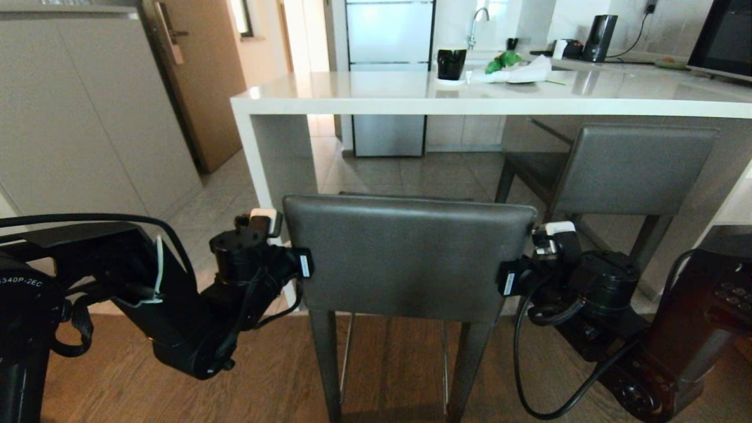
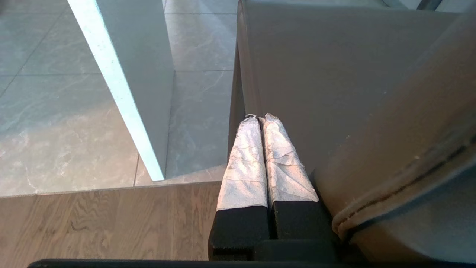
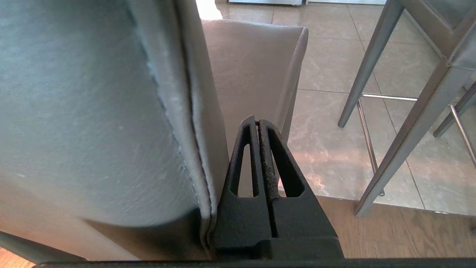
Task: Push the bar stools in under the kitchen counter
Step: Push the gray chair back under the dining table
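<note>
Wood floor (image 1: 176,388) meets grey tile (image 1: 411,170) (under white counter (image 1: 411,97)).

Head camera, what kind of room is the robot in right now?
Most likely a home kitchen: a white bar-height counter with stools, a sink tap behind it, and a black kettle on the back worktop.

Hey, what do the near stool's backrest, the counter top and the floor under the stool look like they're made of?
Stool backrest: dark grey leather or a look-alike, with a fine grain, soft sheen and a stitched seam at the edge. Counter top: off-white polished stone or composite; it mirrors the black cup. Floor: brown wood-grain planks, real wood or laminate, meeting pale veined tiles further in.
</note>
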Available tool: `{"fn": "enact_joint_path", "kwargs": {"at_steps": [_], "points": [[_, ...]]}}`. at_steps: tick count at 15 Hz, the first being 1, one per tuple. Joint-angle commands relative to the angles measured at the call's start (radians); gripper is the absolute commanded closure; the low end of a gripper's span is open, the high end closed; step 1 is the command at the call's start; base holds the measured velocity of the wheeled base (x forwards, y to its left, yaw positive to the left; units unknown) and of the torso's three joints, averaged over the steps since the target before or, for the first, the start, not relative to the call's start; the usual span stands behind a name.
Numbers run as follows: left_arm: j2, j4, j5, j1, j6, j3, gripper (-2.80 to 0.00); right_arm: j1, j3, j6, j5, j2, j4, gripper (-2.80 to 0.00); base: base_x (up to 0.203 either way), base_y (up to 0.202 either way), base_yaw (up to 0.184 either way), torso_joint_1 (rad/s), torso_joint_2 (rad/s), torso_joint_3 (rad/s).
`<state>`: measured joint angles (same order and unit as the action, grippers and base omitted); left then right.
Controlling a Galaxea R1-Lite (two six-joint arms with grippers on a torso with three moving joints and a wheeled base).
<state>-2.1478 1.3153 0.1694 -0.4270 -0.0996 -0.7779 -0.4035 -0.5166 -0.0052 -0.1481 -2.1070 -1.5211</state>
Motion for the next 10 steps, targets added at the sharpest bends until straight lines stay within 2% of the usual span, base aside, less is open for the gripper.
{"fn": "enact_joint_path", "kwargs": {"at_steps": [1, 5, 8, 10], "points": [[0.007, 0.011, -0.001, 0.002, -0.002, 0.024, 0.00, -0.001, -0.006, -0.001, 0.002, 0.005, -0.009, 0.00, 0.000, 0.000, 0.000, 0.000, 0.00, 0.000], [0.009, 0.020, -0.001, 0.007, -0.007, 0.109, 0.00, 0.000, -0.070, -0.013, 0.002, -0.004, -0.008, 0.00, 0.000, 0.000, 0.000, 0.000, 0.00, 0.000], [-0.014, 0.145, -0.001, 0.012, -0.003, 0.137, 0.00, 0.003, -0.163, -0.063, -0.001, -0.038, -0.005, 0.00, 0.000, 0.000, 0.000, 0.000, 0.00, 0.000], [-0.020, 0.156, -0.002, 0.022, -0.003, 0.151, 0.00, 0.003, -0.206, -0.084, -0.001, -0.047, 0.007, 0.00, 0.000, 0.000, 0.000, 0.000, 0.00, 0.000]]}}
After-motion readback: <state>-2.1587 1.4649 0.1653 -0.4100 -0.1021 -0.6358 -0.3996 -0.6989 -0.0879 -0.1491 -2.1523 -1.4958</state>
